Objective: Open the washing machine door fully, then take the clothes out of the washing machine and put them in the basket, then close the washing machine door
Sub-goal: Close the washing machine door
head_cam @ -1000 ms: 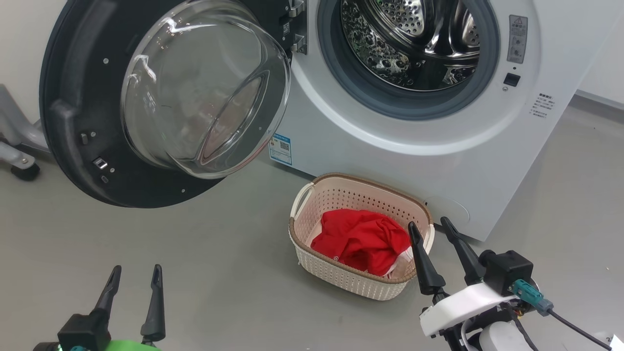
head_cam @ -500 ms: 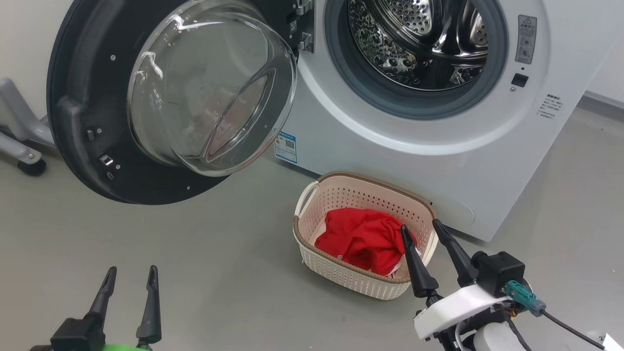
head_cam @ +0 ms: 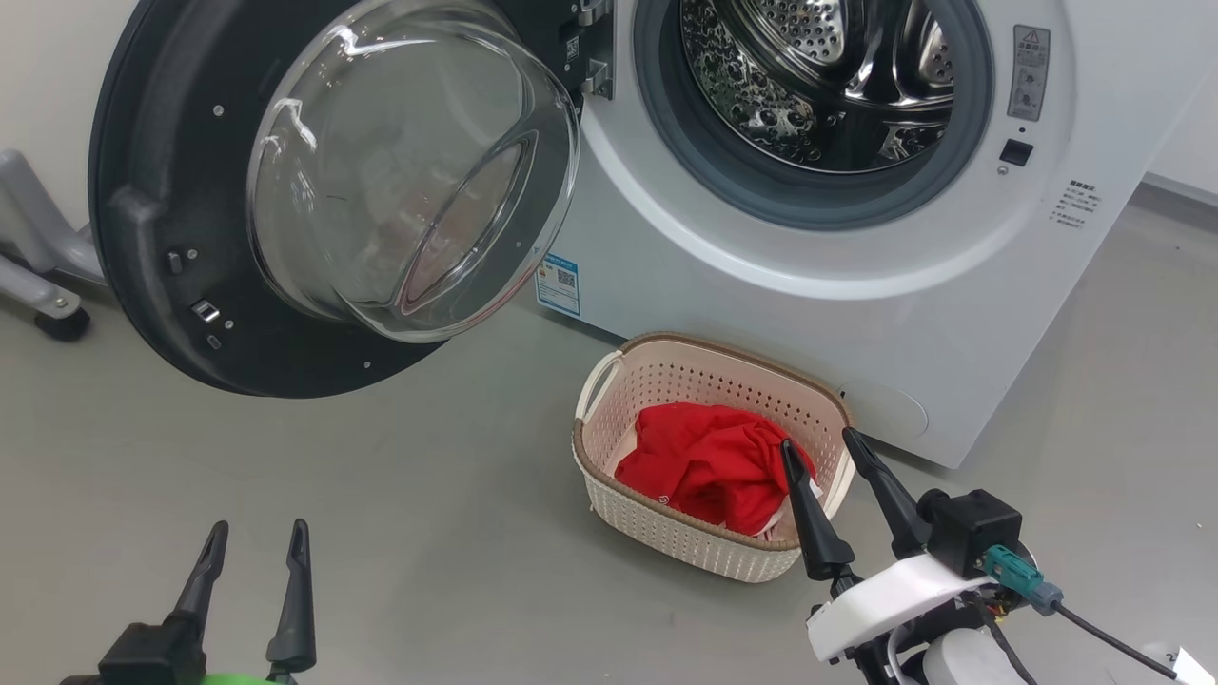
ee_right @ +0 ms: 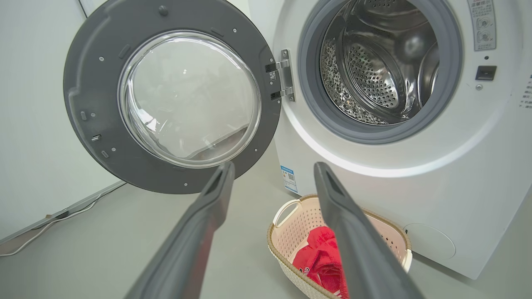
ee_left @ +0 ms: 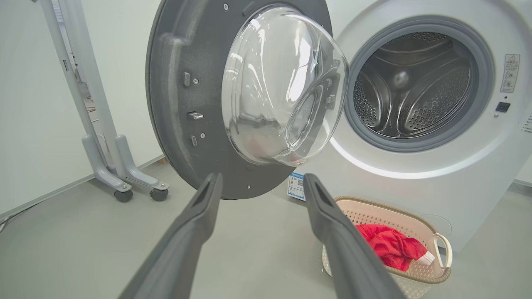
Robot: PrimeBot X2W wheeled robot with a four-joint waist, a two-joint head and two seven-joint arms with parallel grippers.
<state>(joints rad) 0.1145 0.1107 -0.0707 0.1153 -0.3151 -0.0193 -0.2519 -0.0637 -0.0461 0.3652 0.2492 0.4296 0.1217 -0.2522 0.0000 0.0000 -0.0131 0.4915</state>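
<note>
Head view: grey floor (head_cam: 428, 495), white wall (head_cam: 38, 76); left pincer (head_cam: 261, 525), right pincer (head_cam: 818, 440) apart.

The floor (head_cam: 381, 495) is smooth, matt grey and unpatterned, with a soft sheen under even, diffuse light that throws only faint shadows. A plain white wall (ee_left: 33, 104) rises on the left, meeting the floor at a low pale skirting. Against it stands a light grey metal stand (ee_left: 124, 160), its slanted upright resting on two splayed feet with small black castors (ee_left: 123, 195). A thin pale cable (ee_right: 79, 207) lies along the foot of the wall.
</note>
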